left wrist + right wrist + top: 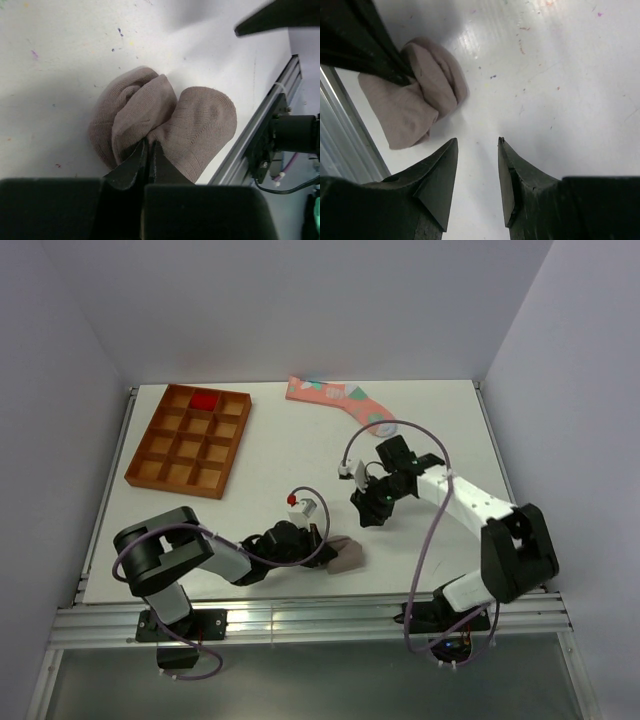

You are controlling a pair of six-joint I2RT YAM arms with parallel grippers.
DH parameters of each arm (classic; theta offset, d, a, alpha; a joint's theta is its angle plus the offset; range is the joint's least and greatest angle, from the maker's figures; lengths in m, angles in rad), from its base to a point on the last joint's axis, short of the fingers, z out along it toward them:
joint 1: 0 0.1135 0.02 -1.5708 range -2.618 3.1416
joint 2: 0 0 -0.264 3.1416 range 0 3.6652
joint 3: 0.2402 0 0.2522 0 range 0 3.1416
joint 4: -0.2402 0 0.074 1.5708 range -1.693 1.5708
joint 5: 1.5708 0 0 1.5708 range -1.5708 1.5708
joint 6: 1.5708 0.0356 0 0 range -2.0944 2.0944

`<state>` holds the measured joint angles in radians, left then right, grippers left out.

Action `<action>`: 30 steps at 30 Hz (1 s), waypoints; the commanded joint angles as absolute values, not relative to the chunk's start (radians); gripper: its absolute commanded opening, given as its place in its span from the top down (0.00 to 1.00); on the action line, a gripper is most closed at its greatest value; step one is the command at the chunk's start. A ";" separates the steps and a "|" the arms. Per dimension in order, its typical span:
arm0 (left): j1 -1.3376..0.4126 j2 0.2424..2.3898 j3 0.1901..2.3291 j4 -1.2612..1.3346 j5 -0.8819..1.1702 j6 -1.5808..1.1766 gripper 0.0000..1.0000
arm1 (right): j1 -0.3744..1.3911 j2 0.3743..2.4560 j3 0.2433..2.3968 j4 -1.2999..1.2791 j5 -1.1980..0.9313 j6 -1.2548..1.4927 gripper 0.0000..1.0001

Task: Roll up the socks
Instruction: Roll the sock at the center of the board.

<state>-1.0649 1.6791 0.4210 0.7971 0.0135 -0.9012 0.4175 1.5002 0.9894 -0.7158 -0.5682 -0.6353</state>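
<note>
The grey-brown sock (349, 556) lies bunched into a loose roll near the table's front edge; its striped cuff is hidden. My left gripper (326, 550) is shut, pinching a fold of this sock (165, 120) between its tips (149, 143). My right gripper (368, 508) is open and empty, just above the table a little behind the roll. In the right wrist view the sock (420, 95) is ahead and to the left of the open right gripper (477, 141). The salmon-pink sock (335, 398) lies flat at the back. The red sock (204, 400) sits in a tray compartment.
A wooden tray (150, 445) with several compartments stands at the back left. The aluminium rail (255, 135) runs along the table's front edge right beside the grey-brown sock. White walls close off the left, back and right sides.
</note>
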 commanded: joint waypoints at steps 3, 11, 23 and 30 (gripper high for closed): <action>-1.080 1.770 0.388 0.689 0.081 -0.960 1.00 | 0.416 1.272 0.825 -0.558 -0.607 -0.758 0.52; -1.069 1.786 0.453 0.603 0.147 -0.985 1.00 | 0.439 1.091 0.718 -0.594 -0.706 -0.890 0.47; -1.032 1.807 0.502 0.546 0.213 -0.988 1.00 | 0.709 0.937 0.551 -0.551 -0.534 -0.874 0.45; -1.019 1.822 0.506 0.561 0.241 -0.994 1.00 | 0.765 0.966 0.528 -0.537 -0.503 -0.858 0.44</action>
<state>-1.0183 1.7718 0.5278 0.7288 0.2317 -1.0191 0.7429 0.9501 0.5465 -0.5831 -0.5323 -0.8738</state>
